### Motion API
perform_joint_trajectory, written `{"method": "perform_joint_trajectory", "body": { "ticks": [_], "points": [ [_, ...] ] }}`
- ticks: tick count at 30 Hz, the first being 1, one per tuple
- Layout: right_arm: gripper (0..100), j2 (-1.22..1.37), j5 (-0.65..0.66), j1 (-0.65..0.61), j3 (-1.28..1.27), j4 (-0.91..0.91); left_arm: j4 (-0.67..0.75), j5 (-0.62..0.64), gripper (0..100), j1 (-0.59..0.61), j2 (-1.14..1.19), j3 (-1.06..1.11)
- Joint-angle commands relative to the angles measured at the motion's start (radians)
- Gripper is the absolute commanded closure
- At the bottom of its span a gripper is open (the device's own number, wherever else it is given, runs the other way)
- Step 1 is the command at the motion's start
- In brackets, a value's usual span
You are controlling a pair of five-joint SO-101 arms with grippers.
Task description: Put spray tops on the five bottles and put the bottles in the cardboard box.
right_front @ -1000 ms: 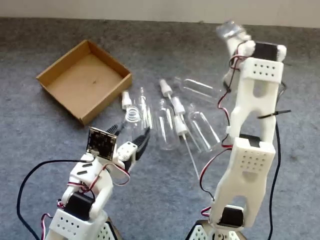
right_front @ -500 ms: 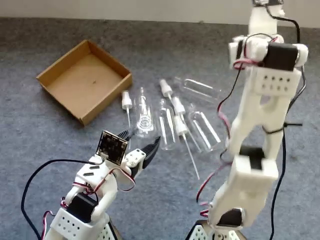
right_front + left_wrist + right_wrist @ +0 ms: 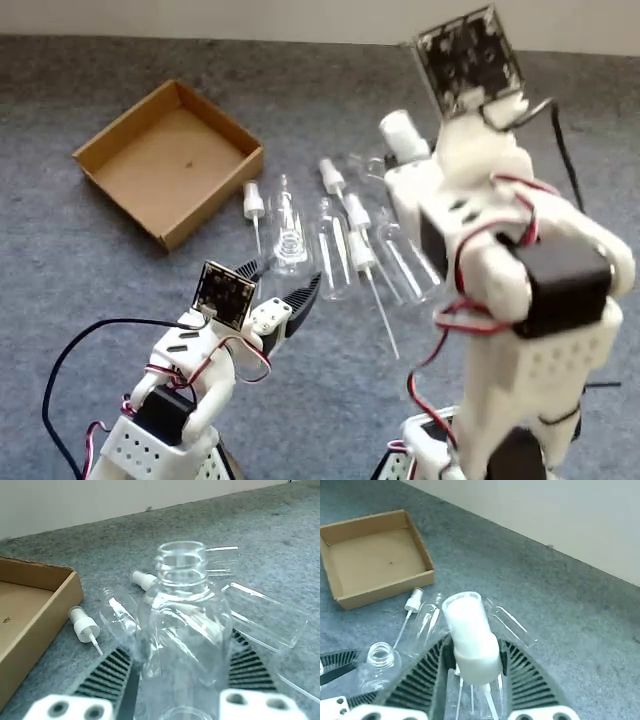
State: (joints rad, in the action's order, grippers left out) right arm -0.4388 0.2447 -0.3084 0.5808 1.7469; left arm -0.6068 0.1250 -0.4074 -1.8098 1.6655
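Note:
My left gripper [image 3: 283,277] is shut on a clear, open-necked bottle [image 3: 288,238], held upright low over the carpet; its neck [image 3: 181,556] rises between the ribbed fingers [image 3: 107,672]. My right gripper [image 3: 408,150] is raised above the bottle pile and shut on a white spray top [image 3: 470,635], whose tube hangs down. The cardboard box [image 3: 212,213] lies open at the far left, with nothing in it. Other clear bottles [image 3: 335,255] and loose spray tops [image 3: 254,199] lie on the carpet between the arms.
Grey carpet covers the table. The right arm's raised body hides part of the bottles on the right [image 3: 405,262]. A long dip tube [image 3: 382,310] lies in front of the pile. A pale wall runs along the far edge.
The right arm has swung from the far back toward the bottle pile, carrying the spray top. The left arm shifted slightly right with its bottle, then held still.

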Motion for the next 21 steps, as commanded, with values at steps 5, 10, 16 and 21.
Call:
{"method": "perform_joint_trajectory", "body": {
  "ticks": [5,10,16,21],
  "points": [
    [96.7,-0.182,-0.012,-0.073,-0.090,-0.002,-0.014,-0.005,93,-0.015,-0.018,-0.101],
    [96.7,-0.295,-0.012,-0.073,-0.213,-0.004,-0.201,-0.005,93,-0.015,-0.018,-0.236],
    [96.7,-0.450,-0.014,-0.073,-0.386,-0.117,-0.319,-0.005,93,-0.007,-0.018,-0.317],
    [96.7,-0.625,-0.014,-0.073,-0.573,-0.225,-0.325,-0.005,93,-0.008,-0.019,-0.371]
  ]
}}
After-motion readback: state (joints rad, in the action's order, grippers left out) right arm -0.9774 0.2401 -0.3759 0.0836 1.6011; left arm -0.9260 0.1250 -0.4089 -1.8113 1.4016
